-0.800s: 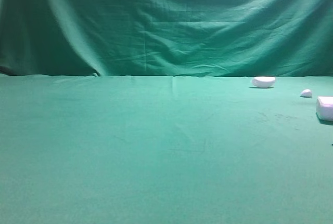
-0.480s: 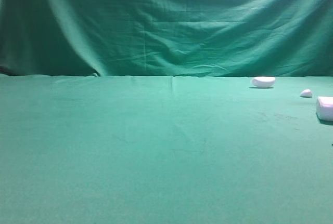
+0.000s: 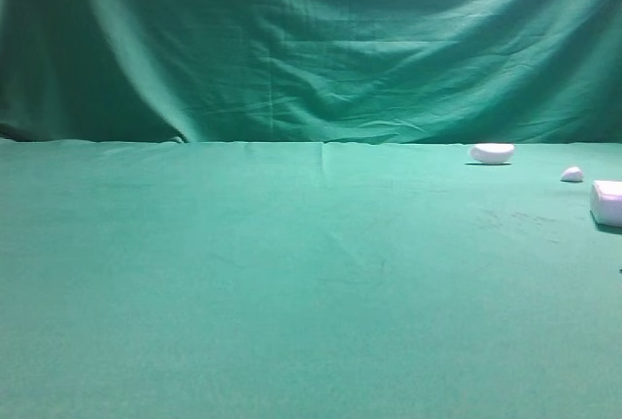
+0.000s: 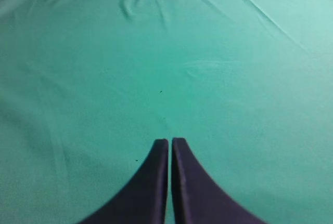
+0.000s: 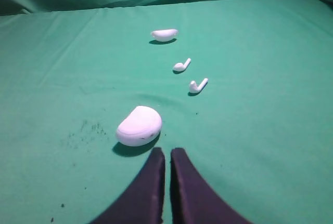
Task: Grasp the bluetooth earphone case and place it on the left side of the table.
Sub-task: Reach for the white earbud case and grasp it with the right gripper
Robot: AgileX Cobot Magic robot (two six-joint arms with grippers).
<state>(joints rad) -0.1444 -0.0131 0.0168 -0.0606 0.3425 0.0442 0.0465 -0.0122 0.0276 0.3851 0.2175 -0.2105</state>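
Right wrist view, near to far, all placed vs. the bluetooth earphone case point(image 5: 139, 125): the right gripper point(image 5: 167, 154) sits nearest the camera, its two dark fingers point(image 5: 151, 182) pressed together w/ only a thin slit between, holding nothing. The tips stand just short of the case, a bit to its right, not touching it. The case is a smooth white pebble-shaped oblong lying flat on the green cloth point(image 5: 250, 146), a shadow under its near edge. Faint dark specks mark the cloth just left of the case. Beyond the case and to its right lie two white earbuds — the nearer earbud point(image 5: 197, 85) and the farther earbud point(image 5: 181, 66), apart from each other and from the case. Farther back still, roughly straight beyond the case, rests a white half-dome piece point(image 5: 164, 35).

Exterior high view: the case point(image 3: 607, 202) is cut by the right edge; the half-dome piece point(image 3: 492, 153) lies beyond it to the left, near the green backdrop point(image 3: 311, 40).

Left wrist view: the left gripper point(image 4: 170, 142) has its fingers together too, nothing between them — only bare wrinkled cloth point(image 4: 166, 52) ahead.
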